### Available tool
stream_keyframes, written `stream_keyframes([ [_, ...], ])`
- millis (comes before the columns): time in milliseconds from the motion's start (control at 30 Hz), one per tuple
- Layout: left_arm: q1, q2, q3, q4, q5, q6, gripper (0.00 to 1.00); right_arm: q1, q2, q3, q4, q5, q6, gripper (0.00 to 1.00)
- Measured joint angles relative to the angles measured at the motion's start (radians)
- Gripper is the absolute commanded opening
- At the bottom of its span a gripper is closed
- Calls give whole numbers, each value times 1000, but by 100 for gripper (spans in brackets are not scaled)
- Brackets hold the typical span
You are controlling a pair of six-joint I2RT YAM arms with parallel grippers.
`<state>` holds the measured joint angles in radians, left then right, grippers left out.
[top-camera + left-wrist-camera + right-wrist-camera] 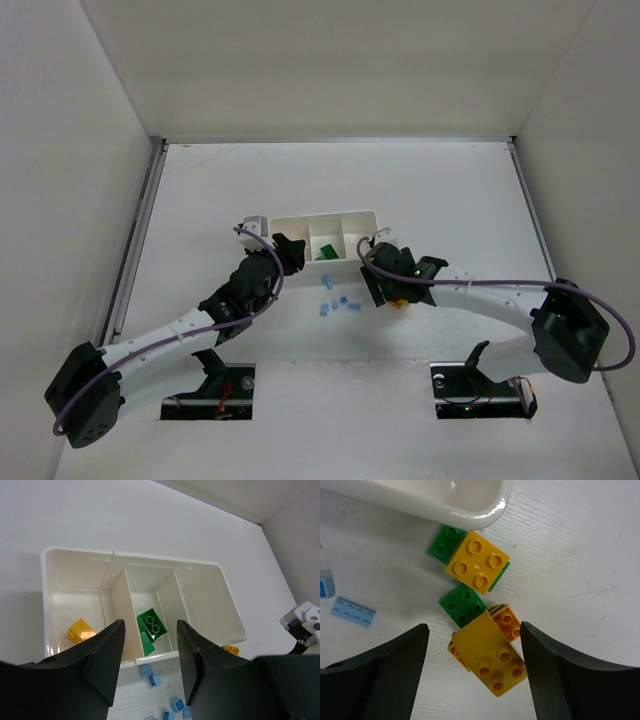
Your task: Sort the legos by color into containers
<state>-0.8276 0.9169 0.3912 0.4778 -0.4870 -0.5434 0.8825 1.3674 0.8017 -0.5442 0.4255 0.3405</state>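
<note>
R gripper (pixel 472 642) is hovering open, straddling yellow brick (pixel 490 662), its long axis lying diagonal btwn jaws; L gripper (pixel 150 630) is hanging part-open, empty, over tray (pixel 45 605).

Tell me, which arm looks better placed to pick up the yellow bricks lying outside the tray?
Right. The right gripper, open, hangs directly over the yellow bricks beside the tray, jaws either side of one. The left gripper hovers at the tray itself instead.
</note>
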Motion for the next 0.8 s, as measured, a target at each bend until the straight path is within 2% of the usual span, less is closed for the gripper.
stream_keyframes([
  [67, 3, 0, 0, 0, 3, 0, 43, 0, -2, -1, -2, 0, 23, 78],
  [233, 5, 0, 0, 0, 9, 0, 43, 23, -24, -27, -12, 0, 78, 84],
  [500, 5, -1, 0, 0, 10, 0, 43, 42, -27, -53, -34, 13, 145, 61],
  [600, 5, -6, 0, -1, 12, 0, 43, 42, -41, -53, -38, 24, 166, 48],
  [800, 5, -14, 0, -4, 12, -2, 43, 42, -66, -61, -36, 46, 190, 33],
])
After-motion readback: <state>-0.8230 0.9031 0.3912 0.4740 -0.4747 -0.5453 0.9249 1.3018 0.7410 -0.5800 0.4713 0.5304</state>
